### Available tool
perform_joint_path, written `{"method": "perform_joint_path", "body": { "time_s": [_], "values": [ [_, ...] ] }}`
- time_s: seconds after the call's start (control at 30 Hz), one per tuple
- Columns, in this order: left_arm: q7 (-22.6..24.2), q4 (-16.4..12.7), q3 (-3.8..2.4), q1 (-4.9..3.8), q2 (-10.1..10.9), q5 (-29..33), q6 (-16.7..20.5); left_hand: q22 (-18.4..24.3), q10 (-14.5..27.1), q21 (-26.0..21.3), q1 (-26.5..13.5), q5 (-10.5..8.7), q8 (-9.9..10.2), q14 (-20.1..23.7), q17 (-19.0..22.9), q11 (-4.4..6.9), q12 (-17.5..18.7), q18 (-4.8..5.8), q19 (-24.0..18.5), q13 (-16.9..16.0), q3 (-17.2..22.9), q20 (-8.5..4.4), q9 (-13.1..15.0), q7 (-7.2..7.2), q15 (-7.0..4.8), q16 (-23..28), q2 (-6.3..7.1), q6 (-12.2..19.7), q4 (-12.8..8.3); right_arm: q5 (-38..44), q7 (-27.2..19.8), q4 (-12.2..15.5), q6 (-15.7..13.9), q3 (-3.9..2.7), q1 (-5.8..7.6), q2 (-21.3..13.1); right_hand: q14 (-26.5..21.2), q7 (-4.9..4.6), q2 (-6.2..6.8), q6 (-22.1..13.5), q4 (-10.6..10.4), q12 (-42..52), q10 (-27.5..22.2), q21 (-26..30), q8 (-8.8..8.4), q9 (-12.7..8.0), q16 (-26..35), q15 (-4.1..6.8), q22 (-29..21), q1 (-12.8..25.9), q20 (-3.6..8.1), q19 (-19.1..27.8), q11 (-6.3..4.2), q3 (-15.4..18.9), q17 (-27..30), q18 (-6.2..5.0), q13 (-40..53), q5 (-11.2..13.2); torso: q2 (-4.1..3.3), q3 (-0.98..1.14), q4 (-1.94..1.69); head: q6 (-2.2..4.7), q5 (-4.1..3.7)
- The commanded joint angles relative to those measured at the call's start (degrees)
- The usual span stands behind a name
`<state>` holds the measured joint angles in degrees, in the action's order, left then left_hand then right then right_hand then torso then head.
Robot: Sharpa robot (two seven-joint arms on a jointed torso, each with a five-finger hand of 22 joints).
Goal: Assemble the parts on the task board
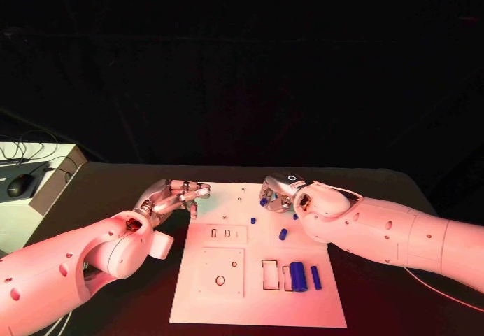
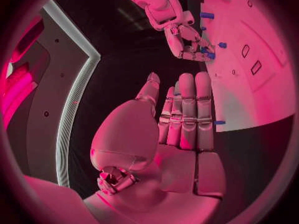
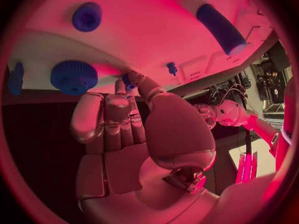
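Note:
The white task board (image 1: 207,294) lies in the middle of the table. My right hand (image 1: 283,192) hovers over the board's far end and pinches a small blue part (image 3: 127,80) between thumb and a fingertip; this part (image 1: 264,201) sits just under the fingers. My left hand (image 1: 177,198) is at the board's far left corner, its fingers (image 2: 187,109) stretched out and holding nothing. Two small blue pegs (image 1: 253,220) (image 1: 283,234) stand on the board. A thick blue cylinder (image 1: 298,276) and a thinner one (image 1: 315,277) lie near the front right.
The board has rectangular slots (image 1: 271,274) and a raised square plate with an oval hole (image 1: 220,280). A blue gear (image 3: 74,76) and a round blue knob (image 3: 86,16) stand close to my right hand. A white box with a mouse (image 1: 20,185) stands off the table's left.

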<state>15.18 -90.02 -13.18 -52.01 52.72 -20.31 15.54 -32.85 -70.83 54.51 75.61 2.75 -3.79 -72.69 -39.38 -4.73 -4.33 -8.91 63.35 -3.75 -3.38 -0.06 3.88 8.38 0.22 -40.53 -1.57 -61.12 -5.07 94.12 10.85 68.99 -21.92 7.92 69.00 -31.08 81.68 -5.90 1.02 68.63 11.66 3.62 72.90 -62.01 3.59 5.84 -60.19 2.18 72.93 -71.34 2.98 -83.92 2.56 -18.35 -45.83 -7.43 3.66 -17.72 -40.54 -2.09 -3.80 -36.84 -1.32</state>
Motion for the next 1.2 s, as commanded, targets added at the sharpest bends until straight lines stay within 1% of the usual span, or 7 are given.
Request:
{"method": "perform_joint_path", "body": {
  "time_s": [0.03,0.07,0.23,0.3,0.57,0.8,1.2],
  "values": [
    [0.1,0.0,-0.04,0.03,0.0,-0.1,-0.8,-0.1,0.4,-0.2,0.2,0.07,-0.2,-0.3,0.1,-0.07,0.3,-1.70,0.1,0.1,-0.1,0.42,0.0,0.14,0.10,0.3,-0.21,0.5,-0.4,0.5,1.5,0.4,-2.6,-0.17,0.02,-0.1,0.2,0.98,-2.83,1.1,2.0,-0.1,0.5,2.2,0.21,7.6,0.7,0.35,4.0,0.3,0.40,-1.4,-0.14,0.3,-1.8,0.93,0.1,0.0,0.03,-0.02,-0.01,0.19,0.04],
    [0.1,0.1,-0.04,0.03,0.0,-0.1,-0.8,-0.1,0.4,-0.2,0.2,0.07,-0.2,-0.3,0.1,-0.08,0.3,-1.70,0.1,0.1,-0.1,0.42,0.0,0.16,0.10,0.3,-0.23,0.5,-0.5,0.5,1.7,0.6,-2.8,-0.23,0.03,-0.1,0.2,0.99,-2.95,1.0,2.2,-0.1,0.5,2.6,0.20,8.1,0.8,0.36,4.7,0.5,0.41,-1.6,-0.15,0.4,-2.1,0.95,0.1,0.0,0.00,-0.01,0.00,0.23,0.08],
    [0.1,0.1,-0.04,0.03,0.1,-0.1,-0.7,-0.1,0.5,-0.2,0.3,0.08,-0.2,-0.3,0.1,-0.13,0.3,-1.71,0.1,0.1,-0.1,0.43,0.0,0.21,0.13,0.3,-0.22,0.6,-0.6,1.1,2.8,1.0,-4.2,-0.58,0.12,0.1,0.3,1.03,-2.63,1.3,1.6,-0.2,0.4,3.0,0.22,7.1,0.8,0.33,5.1,0.0,0.31,-1.9,-0.22,0.4,-2.1,0.95,0.0,0.0,-0.09,-0.01,0.00,0.48,0.19],
    [0.1,0.2,-0.04,0.03,0.1,-0.1,-0.7,-0.1,0.5,-0.2,0.3,0.08,-0.2,-0.3,0.1,-0.13,0.3,-1.71,0.1,0.1,-0.1,0.43,0.0,0.21,0.13,0.3,-0.22,0.6,-0.6,1.9,3.4,0.9,-5.1,-0.68,0.15,0.5,0.3,1.05,-2.26,1.6,0.8,-0.1,0.5,4.2,0.24,5.9,0.8,0.32,6.3,-0.5,0.34,-2.5,-0.18,0.2,-1.9,0.97,0.1,0.3,-0.07,-0.03,0.00,0.57,0.17],
    [0.1,0.3,-0.04,0.03,0.2,-0.1,-0.5,-0.1,0.8,-0.3,0.2,0.08,-0.2,-0.3,0.1,-0.20,0.3,-1.72,0.1,0.1,-0.2,0.46,0.0,0.26,0.17,0.3,-0.22,0.8,-0.7,4.7,5.4,-0.6,-7.7,-0.82,0.24,2.7,0.3,1.09,-2.12,1.8,0.8,-0.1,0.5,4.9,0.24,5.7,0.7,0.34,7.2,-0.6,0.36,-2.8,-0.21,0.3,-2.0,1.03,0.0,0.4,-0.22,0.00,-0.05,0.86,0.33],
    [0.2,0.1,-0.04,0.02,0.2,-0.1,-0.3,-0.2,1.0,-0.3,0.1,0.07,-0.2,-0.2,0.1,-0.27,0.3,-1.72,0.1,0.1,-0.3,0.50,0.0,0.29,0.23,0.3,-0.18,1.0,-0.7,5.9,5.6,-2.6,-8.3,-0.85,0.30,5.1,0.3,1.11,-2.05,1.8,0.8,-0.1,0.5,5.3,0.23,5.6,0.7,0.35,7.7,-0.7,0.36,-2.9,-0.23,0.3,-2.0,1.05,0.0,0.6,-0.36,-0.11,-0.20,1.11,0.36],
    [0.2,0.0,-0.04,0.01,0.3,-0.1,-0.3,-0.2,1.1,-0.3,0.1,0.07,-0.2,-0.2,0.1,-0.31,0.3,-1.73,0.0,0.1,-0.3,0.53,0.0,0.33,0.26,0.3,-0.18,1.1,-0.8,7.0,5.9,-4.3,-9.3,-0.86,0.34,6.9,0.3,1.10,-1.88,1.9,0.6,-0.1,0.5,6.9,0.22,5.3,0.7,0.34,9.3,-0.9,0.35,-3.6,-0.21,0.3,-2.0,1.07,0.0,0.7,-0.59,-0.46,-0.49,1.23,0.22]
  ]
}}
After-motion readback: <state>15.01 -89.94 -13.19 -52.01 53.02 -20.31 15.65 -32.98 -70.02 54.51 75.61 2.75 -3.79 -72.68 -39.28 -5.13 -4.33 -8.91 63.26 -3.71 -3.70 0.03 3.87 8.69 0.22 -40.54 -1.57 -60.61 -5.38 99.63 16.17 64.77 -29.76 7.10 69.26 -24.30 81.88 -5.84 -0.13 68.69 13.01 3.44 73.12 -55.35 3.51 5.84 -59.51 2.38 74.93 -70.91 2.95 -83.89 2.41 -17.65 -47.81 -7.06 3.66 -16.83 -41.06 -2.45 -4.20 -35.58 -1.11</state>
